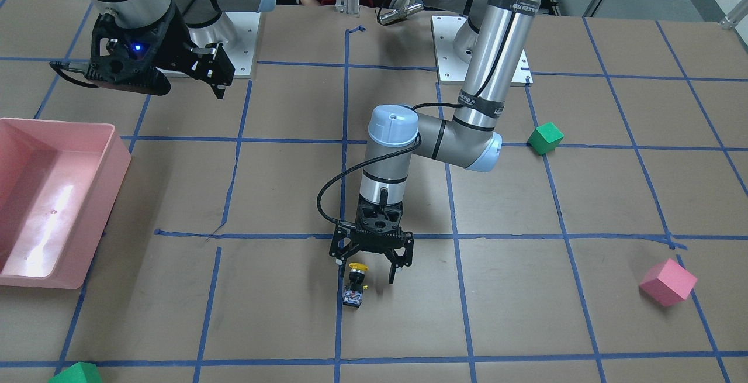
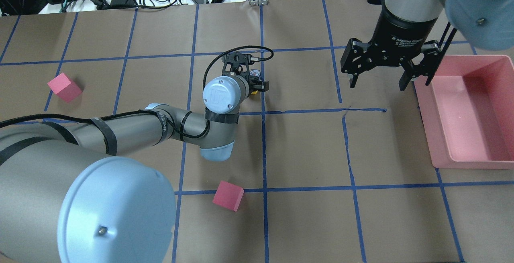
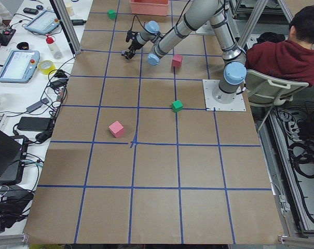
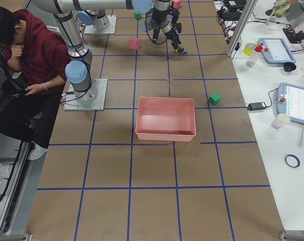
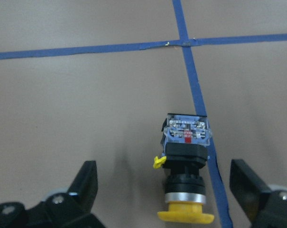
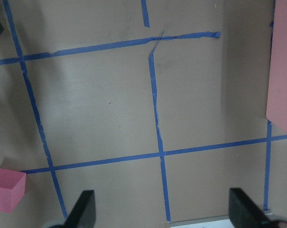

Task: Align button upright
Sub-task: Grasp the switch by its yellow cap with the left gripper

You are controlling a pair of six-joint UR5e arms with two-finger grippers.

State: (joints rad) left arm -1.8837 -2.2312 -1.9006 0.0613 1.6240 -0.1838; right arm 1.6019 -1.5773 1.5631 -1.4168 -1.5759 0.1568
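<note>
Left pincer (image 1: pixel 367 273) is hanging wide open just over the bench (image 1: pixel 526 313), nothing in it, one finger on either side of the button (image 5: pixel 186 156). The button is lying on its side on the blue tape line (image 5: pixel 200 118), low and centre in the front view, yellow cap toward the pincer, contact block pointing away. My worry is that in the wrist view it sits way off centre, closer to the finger (image 5: pixel 245 183) at lower right. If the pincer closes like that, I reckon that finger hits first and shoves or spins it, and the round body could roll out. Pinch only the cap and it might slip, then topple when stood up. Right pincer (image 2: pixel 381 76) is spread open and empty too, up by the bin (image 2: pixel 466 158), well clear.
</note>
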